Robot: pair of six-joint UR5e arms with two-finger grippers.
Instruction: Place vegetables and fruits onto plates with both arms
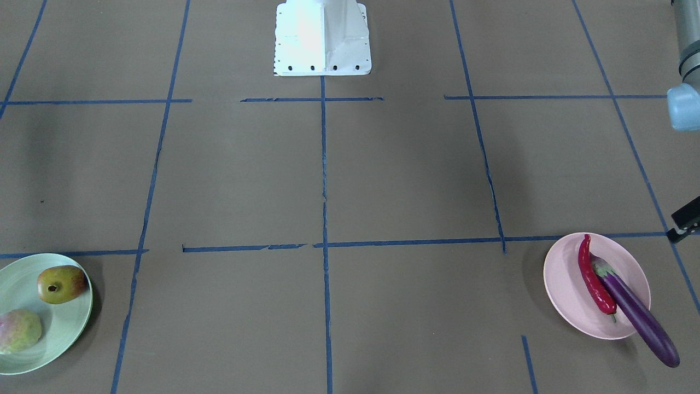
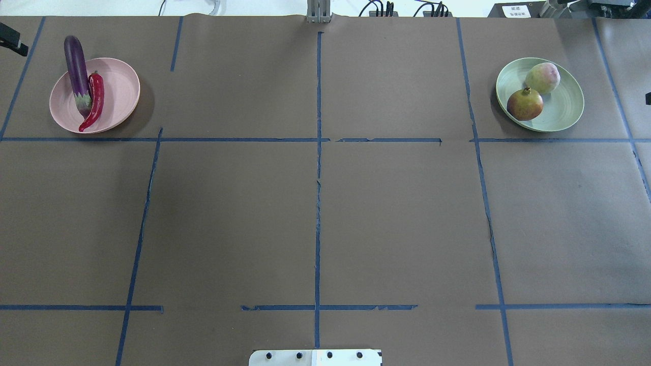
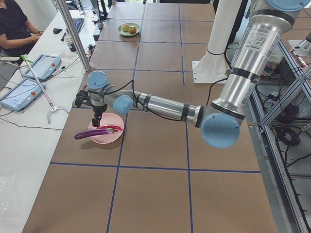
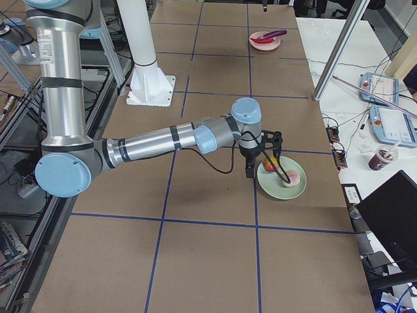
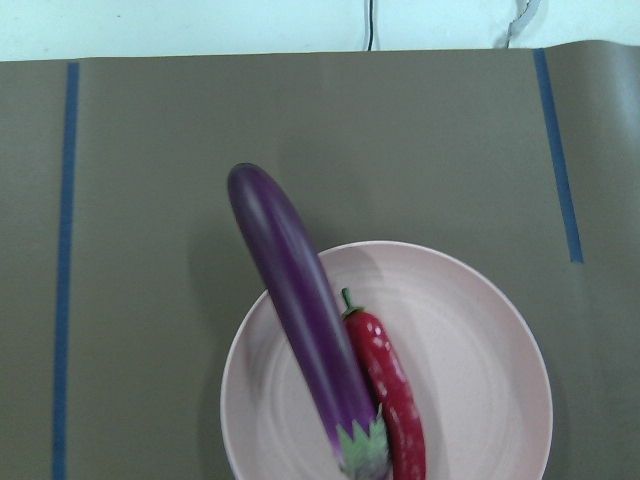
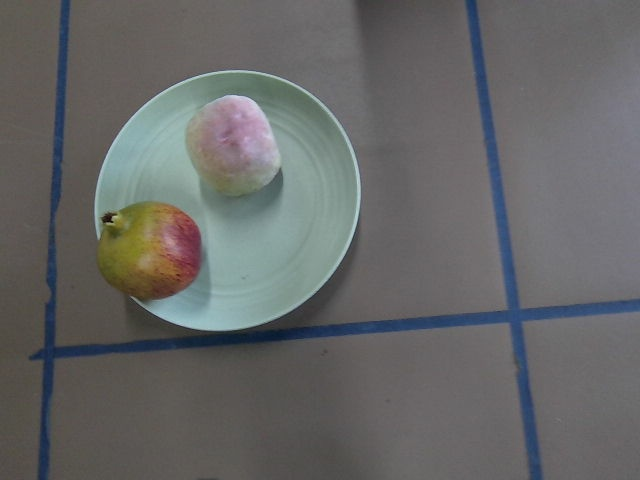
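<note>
On the pink plate (image 2: pixel 119 86) and green plate (image 2: pixel 564 109) everything already lies; only retreat seems left. Fingers (image 3: pixel 97 120): apart on both hands.

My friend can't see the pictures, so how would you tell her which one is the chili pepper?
On the brown table, find the pink plate, far from the green plate. Two long things lie on it. The chili pepper is the shorter, curved, shiny red one beside the purple eggplant.
</note>
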